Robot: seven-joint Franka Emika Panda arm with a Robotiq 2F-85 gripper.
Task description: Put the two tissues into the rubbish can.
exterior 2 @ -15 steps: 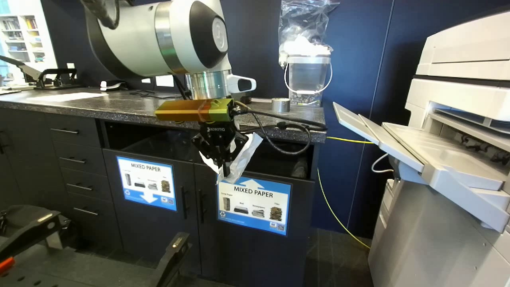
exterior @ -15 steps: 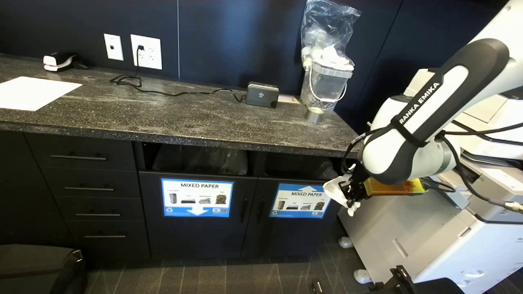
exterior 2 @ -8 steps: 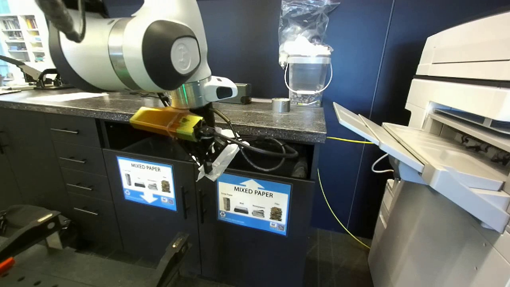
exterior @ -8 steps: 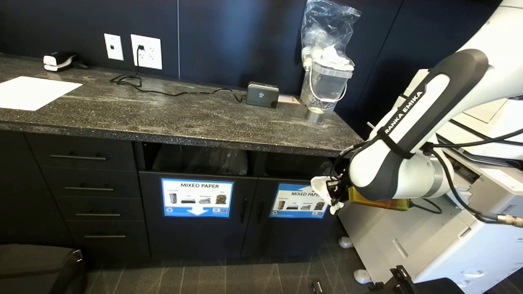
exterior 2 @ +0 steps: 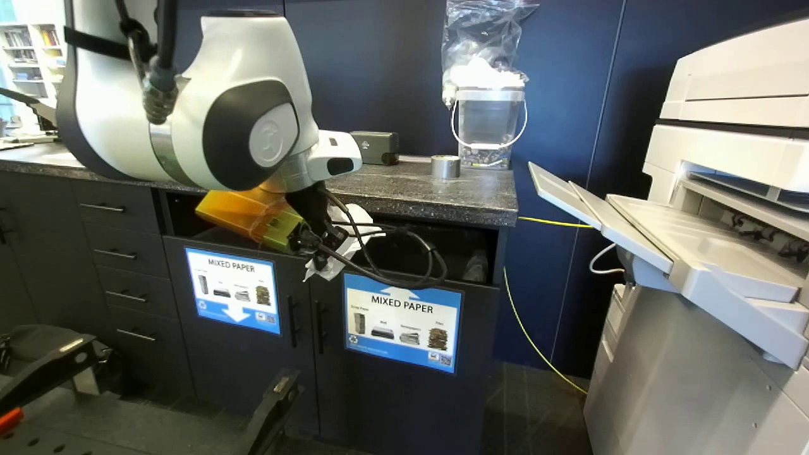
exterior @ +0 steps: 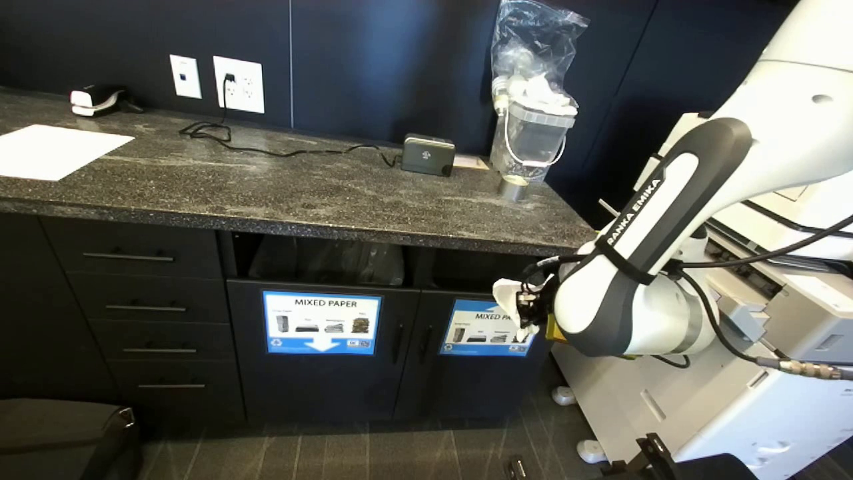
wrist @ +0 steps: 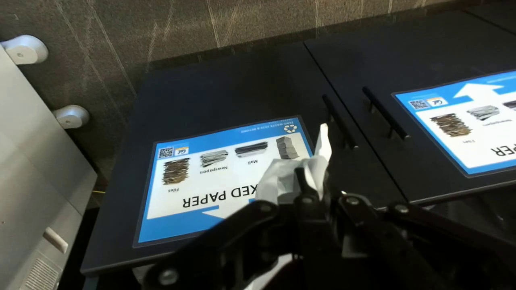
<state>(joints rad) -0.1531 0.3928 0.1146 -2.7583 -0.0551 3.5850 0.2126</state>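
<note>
gripper (wrist: pixel 313 182) pinches a white tissue (wrist: pixel 278 181) before the dark cabinet (wrist: pixel 225 88).

Our hand (wrist: pixel 312 188) pinches a white tissue (wrist: pixel 280 177) before a dark cabinet door (wrist: pixel 234 92), partly hiding from us a blue-and-white sign (wrist: pixel 213 181) with upside-down lettering; two bar handles (wrist: pixel 340 121) show nearby, as does a pale gray machine (wrist: pixel 34 181).

Dark speckled countertop (exterior: pixel 300 193) higher than the gripper (exterior: pixel 526 311), silver cylinder (exterior: pixel 513 190), clear bucket (exterior: pixel 533 137) and dark box (exterior: pixel 428 157) beyond it, black cable (exterior: pixel 286 155) trailing farther off, white sheet (exterior: pixel 56 152) and black-and-white device (exterior: pixel 96 101) farthest away
</note>
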